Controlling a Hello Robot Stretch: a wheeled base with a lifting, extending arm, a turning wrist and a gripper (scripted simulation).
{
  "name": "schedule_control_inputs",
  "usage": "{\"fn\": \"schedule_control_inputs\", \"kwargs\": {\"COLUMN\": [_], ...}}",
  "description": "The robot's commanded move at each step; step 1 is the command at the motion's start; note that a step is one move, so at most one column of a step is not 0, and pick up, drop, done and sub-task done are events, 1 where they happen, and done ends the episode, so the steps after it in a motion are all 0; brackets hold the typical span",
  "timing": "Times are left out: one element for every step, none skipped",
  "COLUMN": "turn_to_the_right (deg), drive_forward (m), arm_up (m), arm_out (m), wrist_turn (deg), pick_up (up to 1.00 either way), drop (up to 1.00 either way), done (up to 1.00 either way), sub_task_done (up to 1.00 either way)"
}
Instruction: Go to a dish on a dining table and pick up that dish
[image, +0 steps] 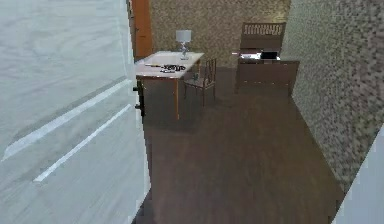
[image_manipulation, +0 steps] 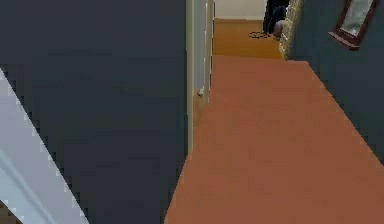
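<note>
A: So, what stands at nine o'clock in the forward view?

B: A pale door leaf (image: 70, 110) takes up that whole side, with a dark handle (image: 138, 96) on its edge. Just past the edge, at eleven o'clock, is the dining table (image: 192, 60), white-topped on wooden legs.

A: And the task's thing?

B: I cannot make out a dish; a small, dark, tangled cluster lies near the middle of that tabletop. It is too small to tell more. A white lamp (image: 184, 40) stands at the table's far end. A wooden chair (image: 203, 80) sits just beside the table, toward twelve o'clock.

A: Farther along?

B: At one o'clock a dark bed (image: 265, 72) stands against the back wall, with a slatted wooden headboard. A patterned wall (image: 340, 80) runs down the three o'clock side, and dark wood floor (image: 240, 150) spreads toward six.

A: What about the arm side view?

B: A dark wall (image_manipulation: 90, 100) covers nine o'clock. A white door frame (image_manipulation: 198, 50) rises at twelve. Orange-brown floor (image_manipulation: 270, 130) stretches from five o'clock up toward one. A framed piece (image_manipulation: 357, 20) hangs at two o'clock.

A: And the gripper's state?

B: I cannot tell.
</note>
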Motion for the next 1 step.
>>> {"fn": "schedule_control_inputs", "kwargs": {"turn_to_the_right": [0.0], "drive_forward": [0.55], "arm_up": [0.0], "arm_out": [0.0], "wrist_turn": [0.0], "pick_up": [0.0], "drop": [0.0], "done": [0.0], "sub_task_done": [0.0]}}
